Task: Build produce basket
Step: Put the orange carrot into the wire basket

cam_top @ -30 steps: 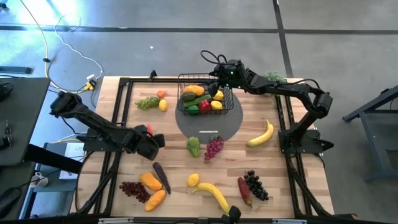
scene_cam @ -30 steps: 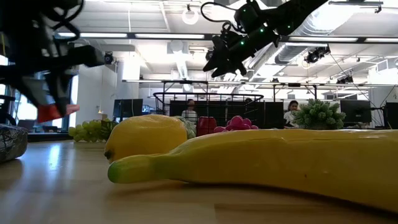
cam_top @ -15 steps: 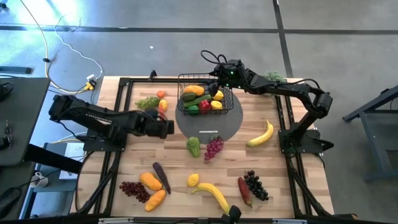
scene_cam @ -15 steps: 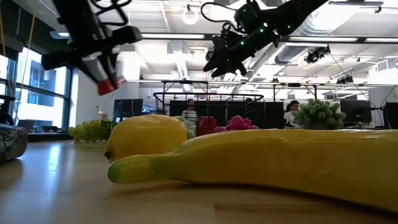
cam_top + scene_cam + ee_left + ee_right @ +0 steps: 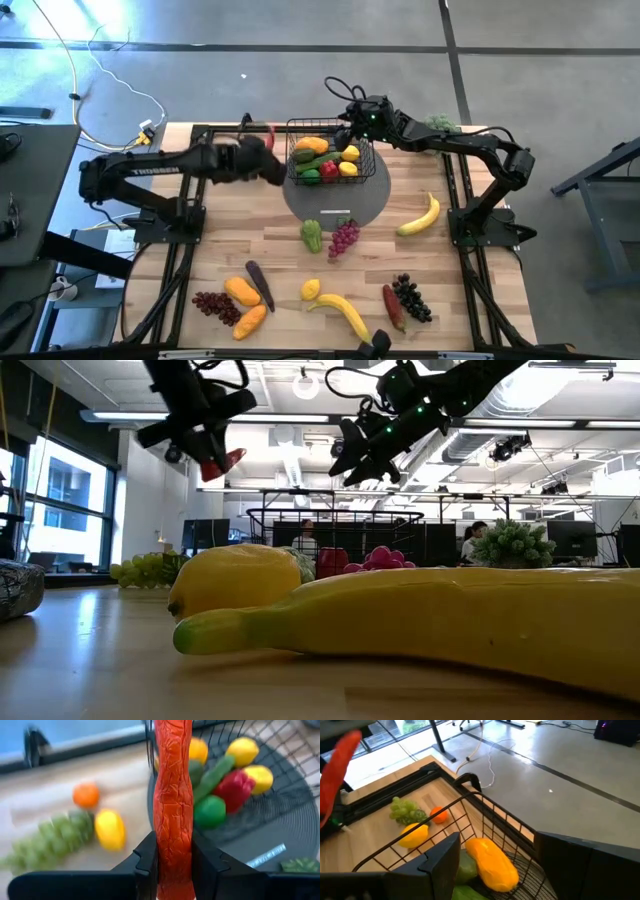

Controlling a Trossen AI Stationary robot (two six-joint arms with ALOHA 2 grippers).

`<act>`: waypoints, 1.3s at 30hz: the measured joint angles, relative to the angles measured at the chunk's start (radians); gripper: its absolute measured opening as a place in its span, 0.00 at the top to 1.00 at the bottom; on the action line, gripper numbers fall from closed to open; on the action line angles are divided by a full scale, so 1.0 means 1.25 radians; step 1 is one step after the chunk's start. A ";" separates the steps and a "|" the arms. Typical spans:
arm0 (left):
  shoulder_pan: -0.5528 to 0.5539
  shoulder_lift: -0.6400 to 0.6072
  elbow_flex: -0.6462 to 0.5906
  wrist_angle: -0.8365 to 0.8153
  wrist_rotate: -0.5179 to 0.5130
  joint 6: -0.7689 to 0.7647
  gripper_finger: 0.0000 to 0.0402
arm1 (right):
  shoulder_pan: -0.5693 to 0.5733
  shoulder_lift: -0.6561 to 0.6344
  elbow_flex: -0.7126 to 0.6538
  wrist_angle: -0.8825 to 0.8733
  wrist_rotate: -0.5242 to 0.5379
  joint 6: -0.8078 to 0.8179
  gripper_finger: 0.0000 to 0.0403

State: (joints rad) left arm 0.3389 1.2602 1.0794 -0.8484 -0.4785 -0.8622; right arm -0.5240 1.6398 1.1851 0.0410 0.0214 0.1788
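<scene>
The black wire basket (image 5: 330, 152) stands on a grey round disc (image 5: 335, 205) at the table's far middle. It holds lemons, an orange fruit, a red pepper and green pieces. My left gripper (image 5: 264, 152) is up in the air just left of the basket, shut on a long wrinkled red pepper (image 5: 172, 795), which also shows in the low view (image 5: 226, 461). My right gripper (image 5: 350, 125) hangs open above the basket's far rim (image 5: 495, 815); nothing is between its fingers (image 5: 440, 862). My left gripper pinches the long red pepper between its two fingers, one finger (image 5: 150, 857) on each side of its lower part (image 5: 172, 850). The pepper runs along the fingers and sticks out well past their tips. It is lifted clear of the table, slanting up toward the table's far edge.
Green grapes (image 5: 50, 840), a lemon (image 5: 110, 827) and a small orange (image 5: 86, 795) lie left of the basket. More produce lies loose on the table's near half: a banana (image 5: 420, 215), purple grapes (image 5: 343, 238), a lemon and banana (image 5: 335, 305). A bushy plant (image 5: 440, 123) stands far right.
My left gripper has risen from the table's left middle and swung toward the far edge and the basket, rolling its wrist, with the red pepper still between its fingers.
</scene>
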 joint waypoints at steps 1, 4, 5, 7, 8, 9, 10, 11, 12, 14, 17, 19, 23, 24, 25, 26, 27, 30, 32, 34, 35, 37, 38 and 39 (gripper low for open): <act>0.021 0.000 0.009 0.014 0.007 0.039 0.84 | 0.000 0.000 0.000 0.000 0.005 0.000 0.42; 0.082 0.000 0.022 0.078 0.053 0.160 0.84 | 0.000 0.000 0.000 0.000 0.036 0.020 0.42; 0.103 0.000 0.023 0.107 0.077 0.196 0.83 | 0.001 0.000 0.000 0.000 0.046 0.034 0.42; 0.143 0.000 0.023 0.156 0.126 0.256 0.83 | 0.001 0.000 0.000 0.000 0.070 0.077 0.42; 0.161 0.000 0.023 0.178 0.148 0.284 0.83 | 0.001 0.000 0.000 0.000 0.080 0.101 0.42; 0.179 0.000 0.023 0.201 0.168 0.313 0.83 | 0.001 0.000 0.000 0.000 0.086 0.120 0.42; 0.195 0.000 0.023 0.222 0.186 0.343 0.83 | 0.001 0.000 0.000 0.000 0.087 0.135 0.42; 0.210 0.000 0.023 0.243 0.201 0.370 0.84 | 0.001 0.000 0.000 0.000 0.087 0.152 0.42; 0.225 0.000 0.023 0.264 0.217 0.398 0.84 | 0.001 0.000 0.000 0.000 0.087 0.165 0.42; 0.254 0.000 0.023 0.301 0.245 0.452 0.83 | 0.002 0.000 0.000 0.000 0.087 0.188 0.42; 0.291 0.004 0.023 0.350 0.300 0.526 0.83 | 0.002 0.000 0.000 0.000 0.088 0.215 0.42; 0.307 0.014 0.023 0.376 0.337 0.550 0.83 | 0.002 0.000 0.000 -0.005 0.089 0.236 0.42; 0.324 0.049 0.023 0.429 0.412 0.585 0.83 | 0.007 0.000 0.000 -0.070 0.145 0.303 0.42; 0.326 0.062 0.023 0.440 0.429 0.594 0.83 | 0.008 0.000 0.000 -0.094 0.166 0.320 0.42; 0.326 0.075 0.023 0.447 0.447 0.603 0.83 | 0.011 0.000 0.000 -0.117 0.180 0.336 0.42; 0.326 0.089 0.023 0.456 0.462 0.614 0.83 | 0.012 0.000 0.000 -0.137 0.191 0.350 0.42; 0.325 0.102 0.023 0.464 0.477 0.625 0.83 | 0.013 0.000 0.000 -0.155 0.195 0.362 0.42; 0.325 0.142 0.023 0.476 0.513 0.656 0.83 | 0.022 0.000 0.000 -0.188 0.204 0.383 0.42; 0.325 0.166 0.023 0.479 0.522 0.669 0.83 | 0.030 0.000 0.000 -0.192 0.210 0.384 0.42; 0.325 0.189 0.023 0.485 0.541 0.679 0.83 | 0.038 0.000 0.000 -0.192 0.214 0.398 0.42; 0.325 0.200 0.023 0.488 0.548 0.683 0.83 | 0.042 0.000 0.000 -0.192 0.217 0.407 0.42; 0.325 0.219 0.023 0.491 0.551 0.700 0.83 | 0.050 0.000 0.000 -0.192 0.236 0.418 0.42; 0.325 0.229 0.023 0.491 0.551 0.705 0.82 | 0.054 -0.003 0.000 -0.195 0.246 0.421 0.42; 0.325 0.239 0.023 0.491 0.551 0.708 0.82 | 0.059 -0.007 0.000 -0.197 0.260 0.424 0.42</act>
State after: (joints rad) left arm 0.7448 1.5595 1.1076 -0.2352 0.2108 0.0227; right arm -0.4504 1.6304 1.1851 -0.2050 0.3465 0.7087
